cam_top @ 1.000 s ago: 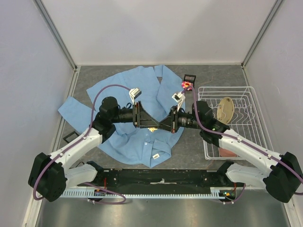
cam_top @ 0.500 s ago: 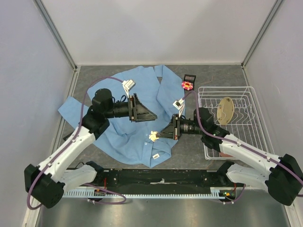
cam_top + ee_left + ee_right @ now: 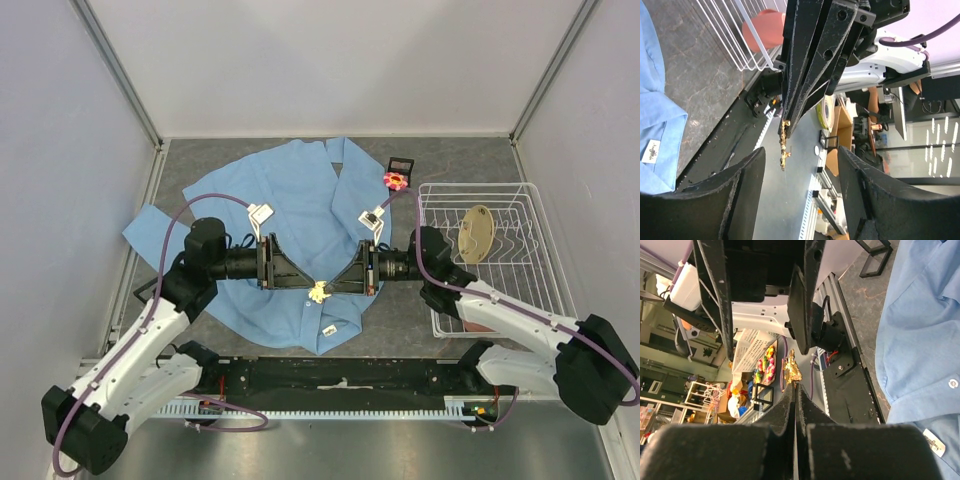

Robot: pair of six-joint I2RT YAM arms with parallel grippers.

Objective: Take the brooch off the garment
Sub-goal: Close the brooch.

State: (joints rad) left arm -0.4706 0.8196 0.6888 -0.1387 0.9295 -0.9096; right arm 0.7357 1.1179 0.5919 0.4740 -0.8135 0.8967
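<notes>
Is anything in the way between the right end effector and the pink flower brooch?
Nothing stands between them, only flat blue shirt. But the right end effector is shut on a small gold emblem and points away from the brooch.

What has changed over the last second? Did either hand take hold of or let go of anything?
The left hand swung away up and left over the shirt, then came back. Its jaws are open, either side of the small gold emblem. The right hand slid slightly toward the near edge, staying shut on that emblem. Nothing visibly let go. Unchanged: the pink brooch by the shirt's right edge, and the wire rack.
</notes>
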